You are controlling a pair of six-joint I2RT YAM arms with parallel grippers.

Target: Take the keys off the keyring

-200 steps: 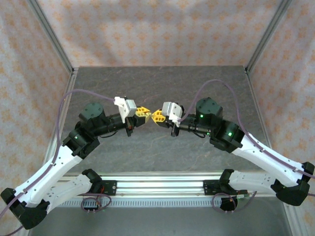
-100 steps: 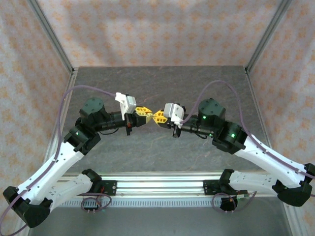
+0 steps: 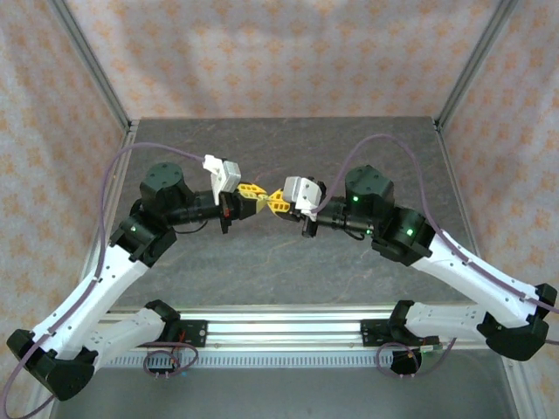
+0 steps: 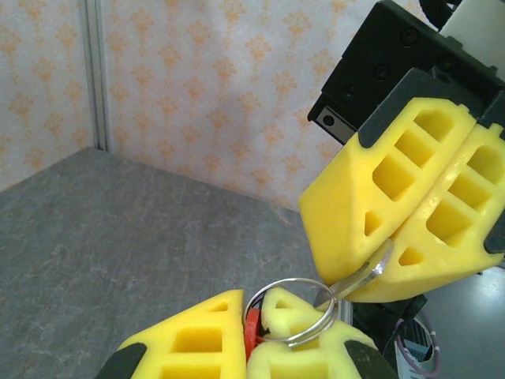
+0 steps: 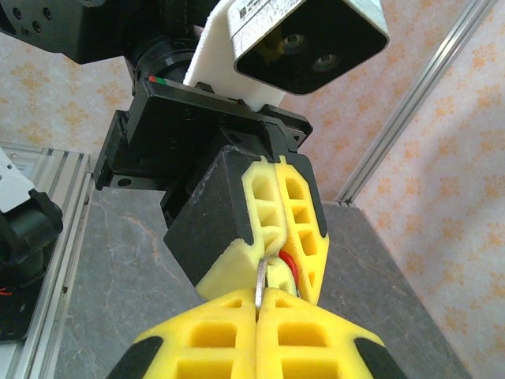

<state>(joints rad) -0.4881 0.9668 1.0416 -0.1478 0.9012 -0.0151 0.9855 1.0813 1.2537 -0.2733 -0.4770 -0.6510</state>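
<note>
Silvery metal is showing between the right jaws, which are clamping the key (image 4: 364,278) in mid-air above the tabletop (image 4: 118,221). The left jaws are pinching the red keyring (image 4: 252,335), with its wire loop (image 4: 293,282) joining the two. A straight pull is risking the thin key sliding out of its grip, or the loop twisting and dragging the keyring free, dropping both.
</note>
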